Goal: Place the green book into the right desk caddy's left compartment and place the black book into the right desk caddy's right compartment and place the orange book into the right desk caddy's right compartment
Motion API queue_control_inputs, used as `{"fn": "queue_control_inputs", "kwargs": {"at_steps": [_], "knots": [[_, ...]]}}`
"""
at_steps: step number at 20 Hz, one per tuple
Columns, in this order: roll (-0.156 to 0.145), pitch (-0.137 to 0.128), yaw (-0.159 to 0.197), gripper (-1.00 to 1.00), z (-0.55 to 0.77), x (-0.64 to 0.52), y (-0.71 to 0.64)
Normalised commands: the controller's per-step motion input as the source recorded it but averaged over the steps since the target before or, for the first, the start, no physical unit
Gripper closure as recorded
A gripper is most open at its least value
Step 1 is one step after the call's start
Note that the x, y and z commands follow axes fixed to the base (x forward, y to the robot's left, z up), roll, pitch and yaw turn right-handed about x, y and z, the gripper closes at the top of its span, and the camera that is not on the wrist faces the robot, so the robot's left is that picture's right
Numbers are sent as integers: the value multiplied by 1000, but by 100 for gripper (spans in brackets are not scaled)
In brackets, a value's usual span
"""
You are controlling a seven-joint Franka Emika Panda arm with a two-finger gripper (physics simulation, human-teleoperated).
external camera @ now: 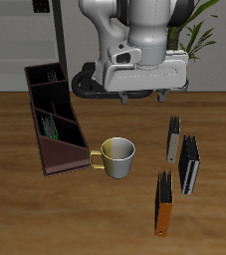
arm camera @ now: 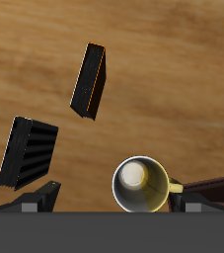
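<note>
The right desk caddy [external camera: 53,125] stands at nine o'clock with the green book [external camera: 49,127] in its nearest section. A mug [external camera: 116,156] sits centre. At four o'clock stand the black book [external camera: 189,164] and the orange book [external camera: 163,202]. The gripper [external camera: 136,94] hangs above the table, empty, fingers parted.

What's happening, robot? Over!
Gripper open, empty. Green book in right desk caddy. Black book, orange book on table. Mug beside caddy.

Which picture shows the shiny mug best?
The wrist view: the mug appears large, seen straight down into its pale inside, handle showing. In the exterior view the mug is smaller, seen from its side, beside the right desk caddy.
</note>
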Motion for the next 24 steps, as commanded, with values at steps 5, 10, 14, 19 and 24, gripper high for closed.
{"fn": "queue_control_inputs", "kwargs": {"at_steps": [5, 10, 14, 19, 24], "knots": [[19, -7, -5, -100, 34, 434, 200], [20, -29, -21, -100, 14, 405, 229], [-16, 8, -50, -100, -105, 331, 74], [8, -22, -37, -100, -104, 313, 40], [20, -14, -28, -100, -156, 225, 106]]}}
